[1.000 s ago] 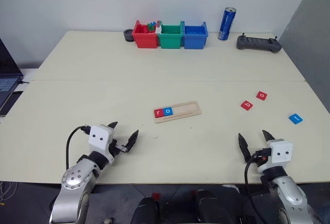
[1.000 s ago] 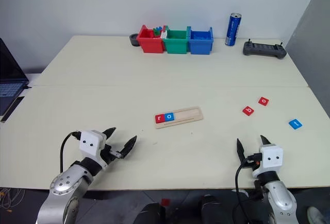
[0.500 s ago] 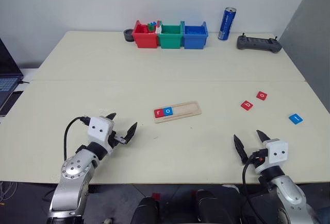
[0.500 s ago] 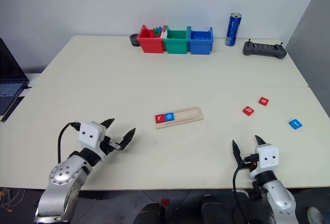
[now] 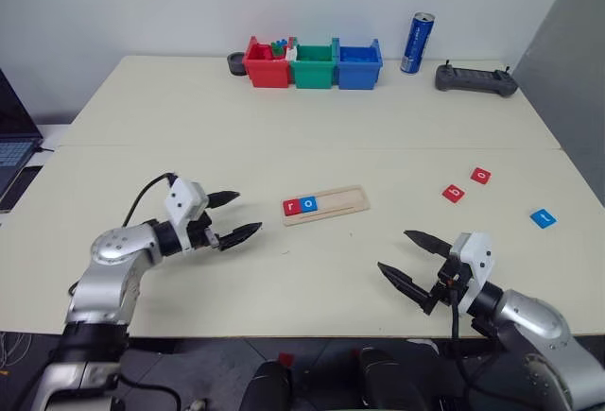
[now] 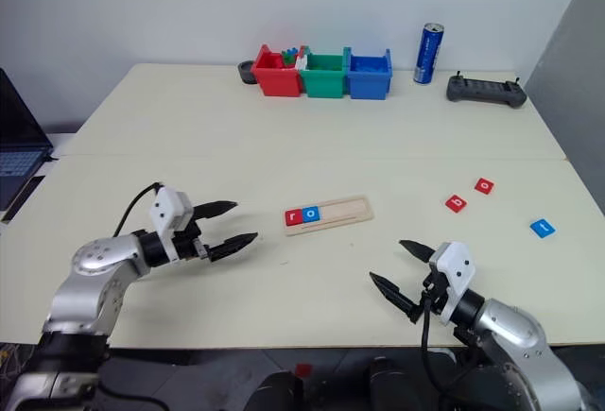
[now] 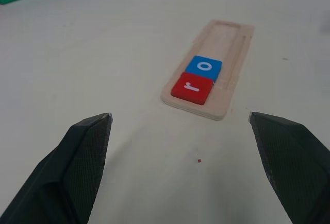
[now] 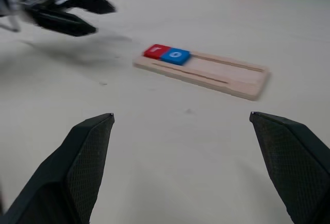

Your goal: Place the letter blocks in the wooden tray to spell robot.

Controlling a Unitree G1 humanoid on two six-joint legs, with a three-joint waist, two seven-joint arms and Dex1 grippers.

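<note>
Both arms have swung inward since a second ago. Left gripper (image 5: 233,215), formerly low at the near table edge, now sits farther in over the table with its two black fingers aimed level at the tray. Right gripper (image 5: 408,260) has moved toward the centre and turned to point across at the tray too. Each claw stands wide apart and holds nothing. Nothing on the table has shifted.

Count of items:
- One long, shallow pale-wood tray (image 5: 340,200) with rounded corners, lying mid-table between the two grippers, well apart from both.
- Five small flat square letter tiles. Two sit in the tray's left end, touching: a red "r" tile (image 7: 191,88) and a blue "o" tile (image 7: 203,67). The rest of the tray is bare wood with a lengthwise groove.
- Three tiles lie loose on the table to the right: a red "b" tile (image 5: 453,193), a red "o" tile (image 5: 480,175) just beyond it, and a blue tile (image 5: 542,217) further right; its letter cannot be read.
- Three plastic bins at the far edge in a row: red bin (image 5: 265,64), green bin (image 5: 313,64), blue bin (image 5: 358,63).
- One blue metal can (image 5: 416,43), upright.
- One dark grey handheld controller (image 5: 475,79).

Cream matte table (image 5: 189,137), with a seam across it.
</note>
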